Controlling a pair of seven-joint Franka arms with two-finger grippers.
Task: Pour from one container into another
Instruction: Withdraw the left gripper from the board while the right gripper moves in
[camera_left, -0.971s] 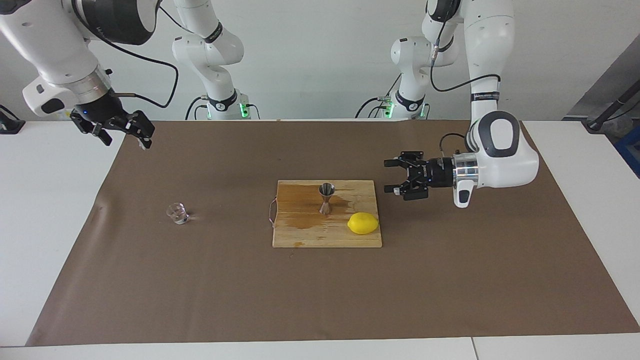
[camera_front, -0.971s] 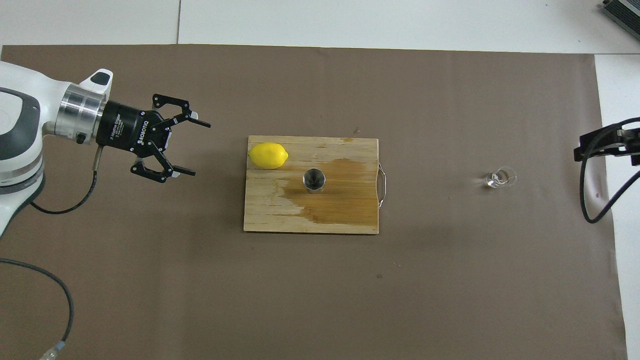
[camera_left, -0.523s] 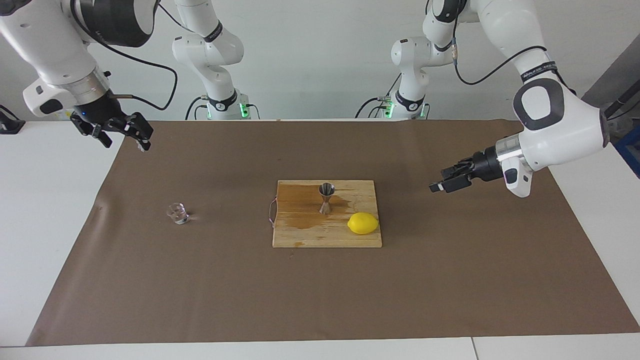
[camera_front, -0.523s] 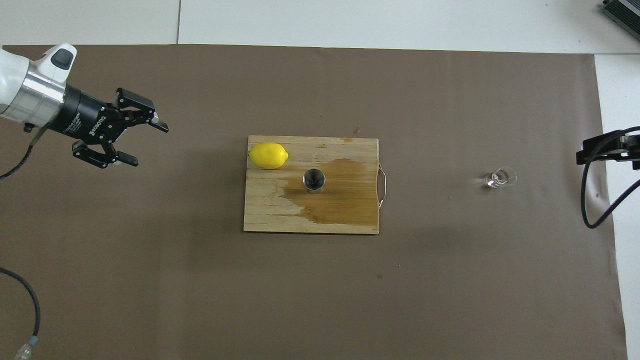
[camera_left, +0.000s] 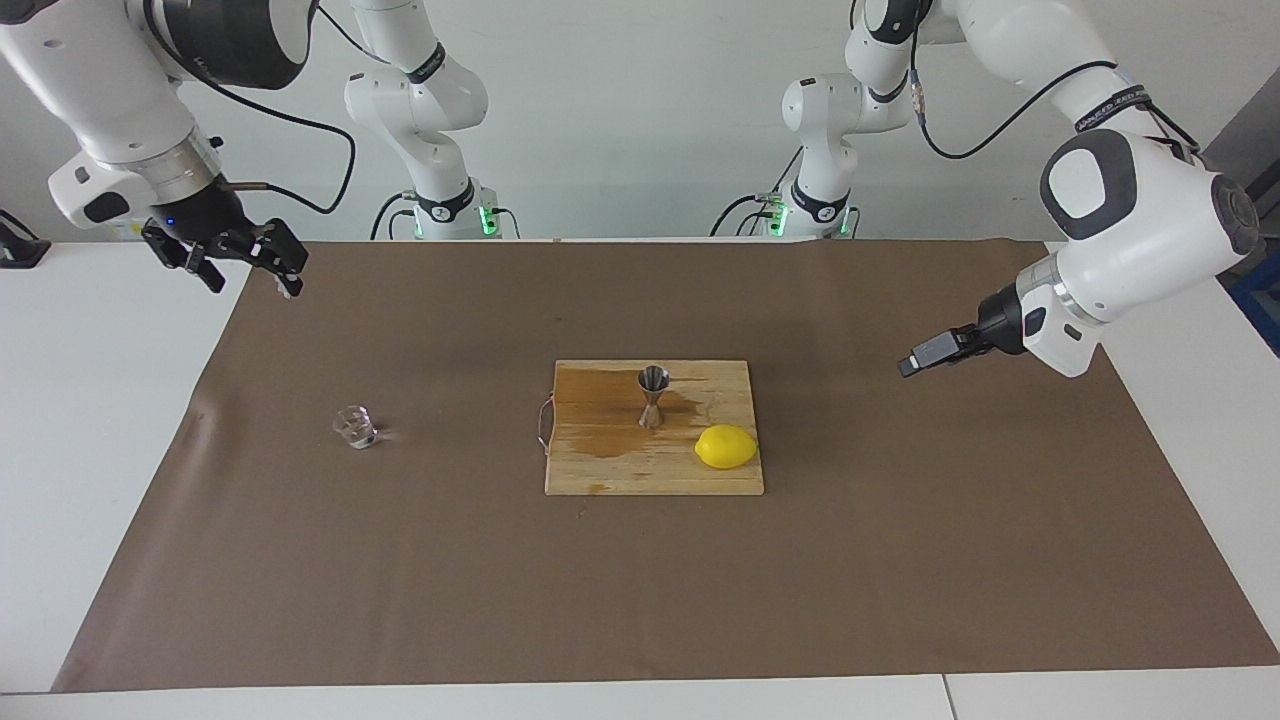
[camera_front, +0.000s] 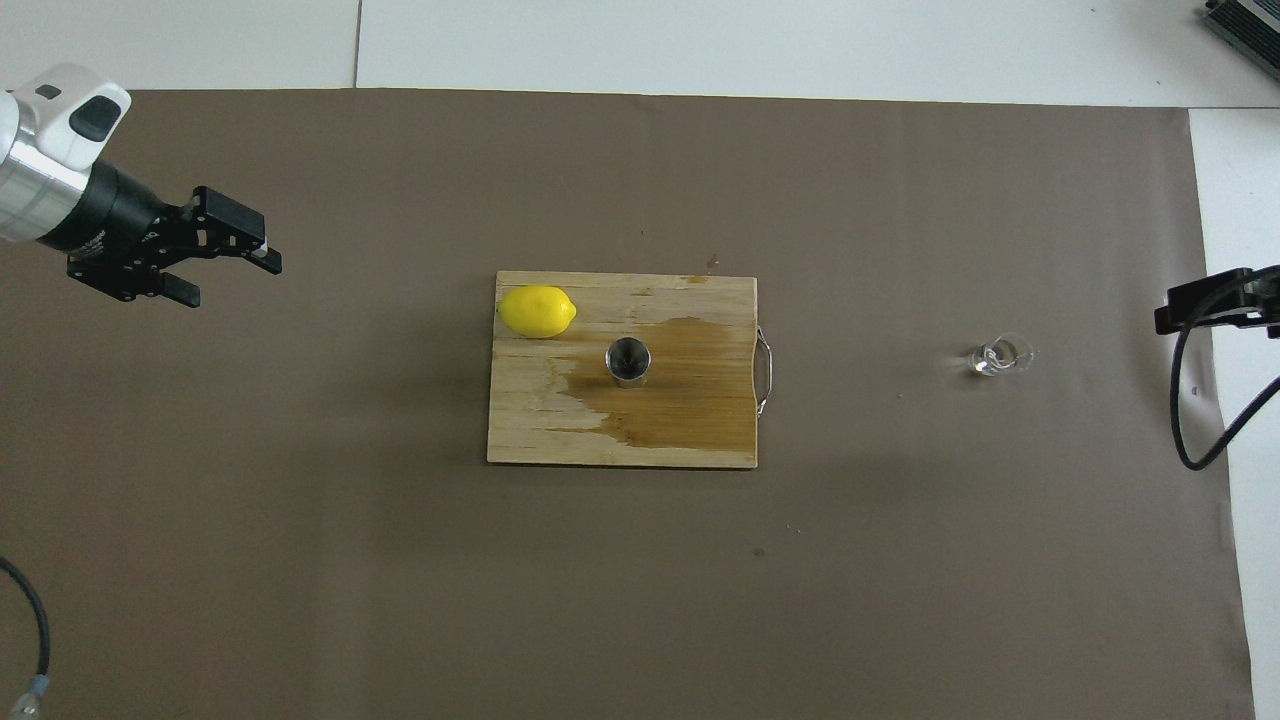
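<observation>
Standing upright near the middle of the cutting board (camera_left: 654, 470), the steel jigger (camera_left: 653, 396) has its open cone upward, a sensible pose for receiving liquid. A dark wet stain spreads over the board around the jigger's foot, toward the end with the wire handle (camera_front: 765, 370). The lemon (camera_left: 726, 446) lies on the board too, just beside the jigger, at the corner farther from the robots and toward the left arm's end of the table.

The clear glass cup (camera_left: 355, 426) sits on the brown mat (camera_left: 400, 600), well apart from the board toward the right arm's end; nothing touches it.

Both arms hang in the air clear of the board, probably so as not to knock anything. The left gripper (camera_left: 915, 361) is over the mat toward its own end, with its jaws spread and nothing between them. The right gripper (camera_left: 245, 262) hangs over the mat's edge at its own end, also spread and empty.

Whether the cup or jigger holds liquid cannot be made out. In the overhead view the right gripper is cut off at the edge, and in the facing view the left gripper shows edge-on, with only 1 finger plain.
</observation>
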